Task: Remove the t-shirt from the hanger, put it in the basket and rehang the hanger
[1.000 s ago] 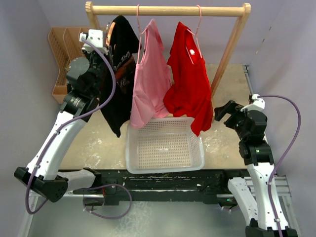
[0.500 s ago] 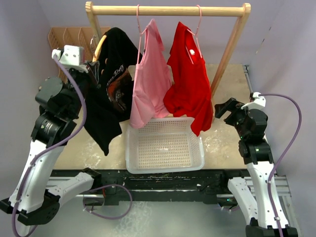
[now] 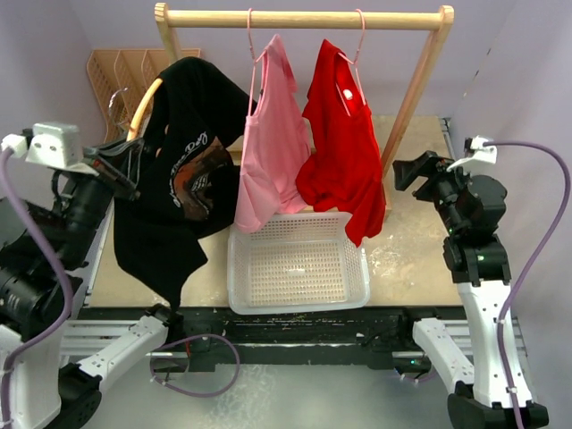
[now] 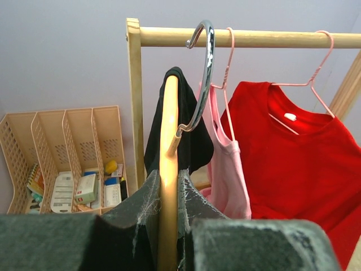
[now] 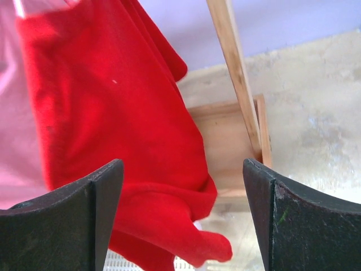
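Observation:
A black t-shirt (image 3: 179,210) with a printed front hangs on a wooden hanger (image 3: 143,105), which is off the rail and held out to the left of the rack. My left gripper (image 3: 121,165) is shut on the hanger's wooden arm (image 4: 168,169), with its fingers (image 4: 135,203) pressed against both sides. The hanger's metal hook (image 4: 203,73) is free, and black cloth (image 4: 183,113) drapes over its far end. My right gripper (image 3: 407,170) stands open to the right of a red shirt (image 3: 344,152), with nothing between its fingers (image 5: 101,192). The red cloth (image 5: 113,101) lies beyond them.
A pink top (image 3: 273,143) and the red shirt hang on pink wire hangers from the wooden rail (image 3: 304,18). A white perforated basket (image 3: 299,304) sits below them. A beige slotted organizer (image 3: 107,71) with small items stands at the back left. The rack's slanted post (image 3: 411,98) is near my right gripper.
My left arm has swung left and toward the near edge, carrying the hanger and black t-shirt away from the rack. The right gripper has risen and moved back a little.

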